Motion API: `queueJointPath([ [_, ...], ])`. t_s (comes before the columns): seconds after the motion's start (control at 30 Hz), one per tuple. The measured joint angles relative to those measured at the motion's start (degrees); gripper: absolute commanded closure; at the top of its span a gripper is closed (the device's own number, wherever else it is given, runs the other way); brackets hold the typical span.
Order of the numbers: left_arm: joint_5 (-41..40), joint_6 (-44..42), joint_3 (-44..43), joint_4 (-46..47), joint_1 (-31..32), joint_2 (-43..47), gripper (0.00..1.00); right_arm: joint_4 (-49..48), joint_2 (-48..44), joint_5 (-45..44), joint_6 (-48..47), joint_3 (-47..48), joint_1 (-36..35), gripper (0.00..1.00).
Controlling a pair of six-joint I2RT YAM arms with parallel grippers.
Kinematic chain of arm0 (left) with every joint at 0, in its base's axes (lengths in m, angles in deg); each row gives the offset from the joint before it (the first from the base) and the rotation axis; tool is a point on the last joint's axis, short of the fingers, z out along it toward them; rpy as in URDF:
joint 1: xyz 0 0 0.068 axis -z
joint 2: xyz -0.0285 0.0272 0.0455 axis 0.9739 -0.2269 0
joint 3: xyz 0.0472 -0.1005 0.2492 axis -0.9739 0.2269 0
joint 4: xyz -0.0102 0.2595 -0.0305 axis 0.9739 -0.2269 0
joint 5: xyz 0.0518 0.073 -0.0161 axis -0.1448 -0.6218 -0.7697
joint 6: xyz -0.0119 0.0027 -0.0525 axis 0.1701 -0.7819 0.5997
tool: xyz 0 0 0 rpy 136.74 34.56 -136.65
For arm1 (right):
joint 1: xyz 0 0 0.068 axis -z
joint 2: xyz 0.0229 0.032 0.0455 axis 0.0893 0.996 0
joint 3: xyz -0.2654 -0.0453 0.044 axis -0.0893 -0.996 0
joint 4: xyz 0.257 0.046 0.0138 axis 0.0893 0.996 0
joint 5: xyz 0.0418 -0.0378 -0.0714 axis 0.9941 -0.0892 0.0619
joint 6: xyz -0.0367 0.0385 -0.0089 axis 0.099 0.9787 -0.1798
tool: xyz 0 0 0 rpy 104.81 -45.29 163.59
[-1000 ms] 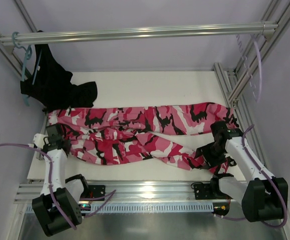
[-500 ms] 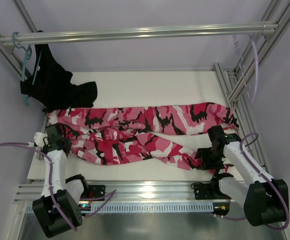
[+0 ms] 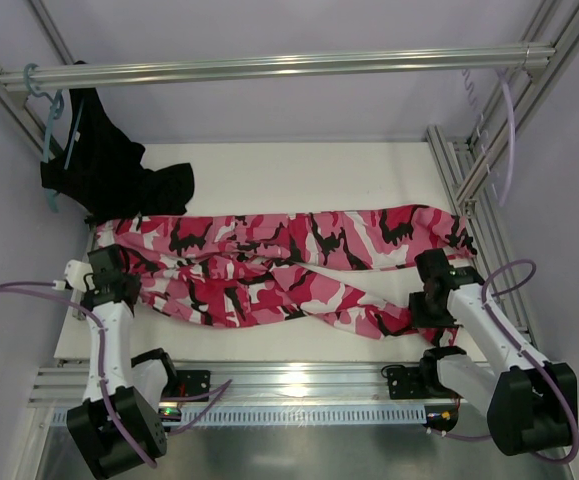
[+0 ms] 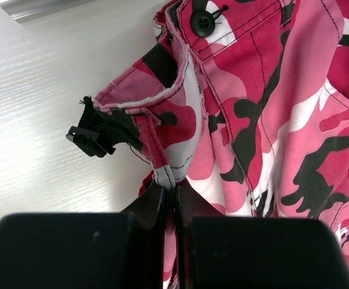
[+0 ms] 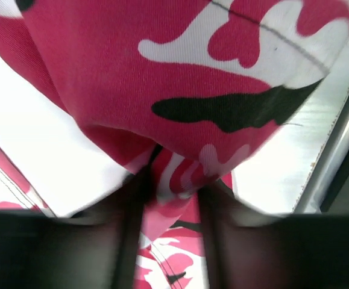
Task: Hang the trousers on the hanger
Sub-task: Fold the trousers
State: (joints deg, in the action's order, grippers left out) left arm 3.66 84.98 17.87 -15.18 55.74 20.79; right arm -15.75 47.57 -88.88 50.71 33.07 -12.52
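The camouflage trousers [image 3: 269, 265] lie stretched across the white table [image 3: 299, 175], waist at the left, leg ends at the right. My left gripper [image 3: 115, 268] is shut on the waistband edge, and the left wrist view shows its jaws [image 4: 174, 188] pinching a fold below the button [image 4: 203, 23]. My right gripper [image 3: 421, 312] is closing on a bunched leg end at the near right; in the blurred right wrist view the fabric [image 5: 162, 72] sits between its jaws [image 5: 171, 180]. The thin pale lilac hanger [image 3: 510, 140] hangs at the rail's right end, seen edge-on.
A black garment [image 3: 119, 175] hangs on a teal hanger [image 3: 47, 110] at the left end of the metal rail [image 3: 269, 68]. Aluminium frame posts [image 3: 459, 175] run along the table's right side. A metal strip [image 4: 35, 7] borders the table's left edge.
My right gripper has shifted slightly right and down, closing on the leg end. The hanger at the rail's right end has swung. The left gripper has barely moved.
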Motion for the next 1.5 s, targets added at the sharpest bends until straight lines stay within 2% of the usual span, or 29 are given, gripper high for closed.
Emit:
queueJointPath([
  [0.03, 0.0, -0.2, -0.2, -0.1, 0.0, 0.0, 0.99, -0.1, -0.2, -0.8, 0.0, 0.0, 0.0, 0.92],
  [0.07, -0.1, -0.5, -0.4, -0.2, 0.0, 0.1, 0.99, -0.1, -0.5, -1.5, -0.2, 0.0, 0.0, 0.96],
  [0.27, -0.6, -1.0, -0.6, -0.5, 0.0, 1.0, 0.99, 0.9, -4.5, -6.2, 0.0, 0.9, 0.0, 0.96],
  [0.43, -2.5, -1.0, -0.9, -1.8, 0.0, 1.1, 1.0, 6.9, -4.4, -13.9, -3.2, 11.3, 0.0, 0.96],
  [0.63, -5.4, -1.3, -2.4, -4.2, 0.0, 3.0, 1.0, 7.6, 2.0, -24.2, -10.6, 23.2, 0.0, 0.96],
  [0.77, -7.5, -2.6, -4.8, -5.4, 0.0, 4.1, 1.0, 6.9, 7.8, -28.4, -16.2, 25.7, 0.9, 0.96],
  [0.93, -9.6, -3.8, -6.4, -6.2, 0.0, 4.4, 1.0, 2.3, 16.0, -28.8, -23.7, 25.9, 3.1, 0.96],
  [0.97, -10.1, -4.0, -6.4, -6.7, 0.0, 4.4, 1.0, 1.0, 17.8, -28.5, -25.7, 25.9, 4.0, 0.95],
  [1.03, -10.7, -4.5, -6.4, -7.4, 0.0, 4.6, 1.0, -2.6, 20.6, -26.4, -30.5, 25.8, 6.3, 0.81],
  [1.07, -11.0, -4.7, -6.4, -7.5, 0.0, 4.7, 1.0, -4.2, 21.5, -25.6, -32.7, 25.8, 7.5, 0.62],
  [1.13, -11.5, -5.3, -6.8, -8.0, 0.0, 5.1, 1.0, -6.3, 23.1, -23.7, -36.7, 26.0, 10.6, 0.55],
  [1.27, -11.6, -5.7, -8.2, -8.3, 0.0, 5.8, 1.0, -6.1, 23.7, -21.6, -42.3, 27.6, 13.5, 0.27],
  [1.3, -11.6, -5.7, -8.4, -8.2, 0.0, 5.9, 1.0, -5.9, 23.4, -21.1, -43.6, 28.2, 13.5, 0.23],
  [1.5, -11.2, -6.2, -8.4, -8.1, 0.0, 6.4, 1.0, -4.1, 15.6, -18.0, -48.3, 27.4, 14.9, 0.23],
])
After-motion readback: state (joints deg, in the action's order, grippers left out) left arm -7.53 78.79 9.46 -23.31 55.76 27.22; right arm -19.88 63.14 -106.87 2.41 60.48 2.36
